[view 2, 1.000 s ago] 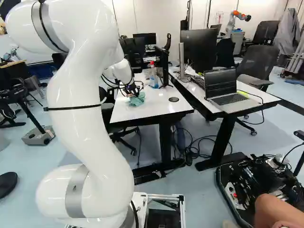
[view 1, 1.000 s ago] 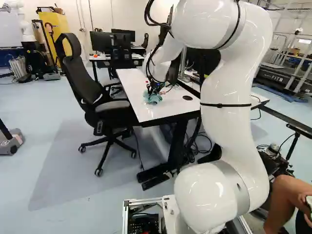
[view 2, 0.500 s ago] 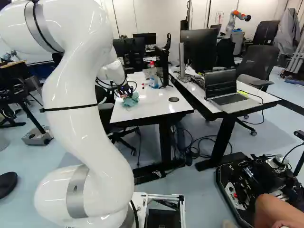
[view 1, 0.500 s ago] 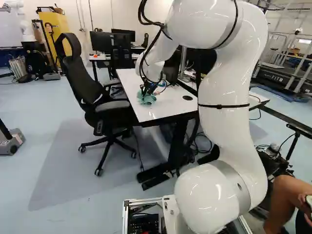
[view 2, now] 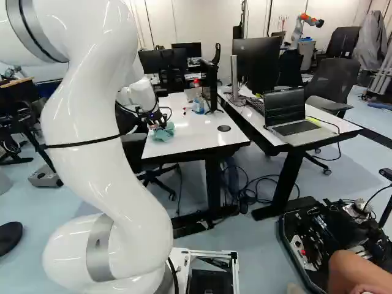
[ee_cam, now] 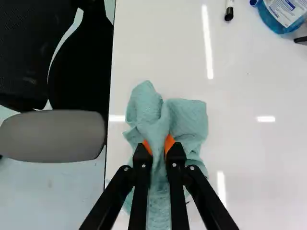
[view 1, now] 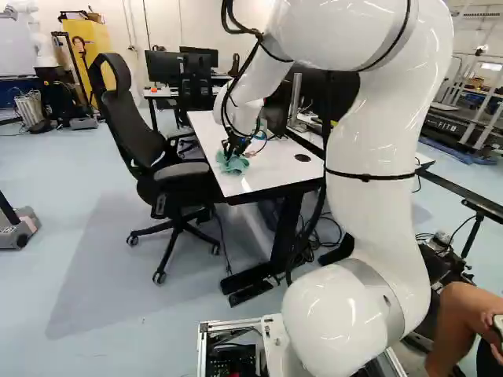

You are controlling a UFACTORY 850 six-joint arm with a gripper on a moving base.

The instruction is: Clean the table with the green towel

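Over the near left part of the white table point(view 1: 271, 169) my gripper point(view 1: 235, 148) points down at the green towel point(view 1: 233, 163). In the wrist view, the gripper point(ee_cam: 159, 145) is shut on a bunched fold of the towel point(ee_cam: 188, 120), its orange pads pressing from both sides. The rest of the cloth spreads crumpled on the tabletop around the fingertips, close to the edge beside the chair.
A black office chair point(view 1: 130, 129) stands against the table's left edge. On the table are a blue spray bottle point(view 2: 198, 104) and a marker point(ee_cam: 229, 10). A second table holds a laptop point(view 2: 293, 116). A person's leg point(view 2: 352, 272) is close at the right.
Holding the towel, my gripper has moved across the tabletop toward the chair-side edge, leftward in both base views. The base has stayed still.
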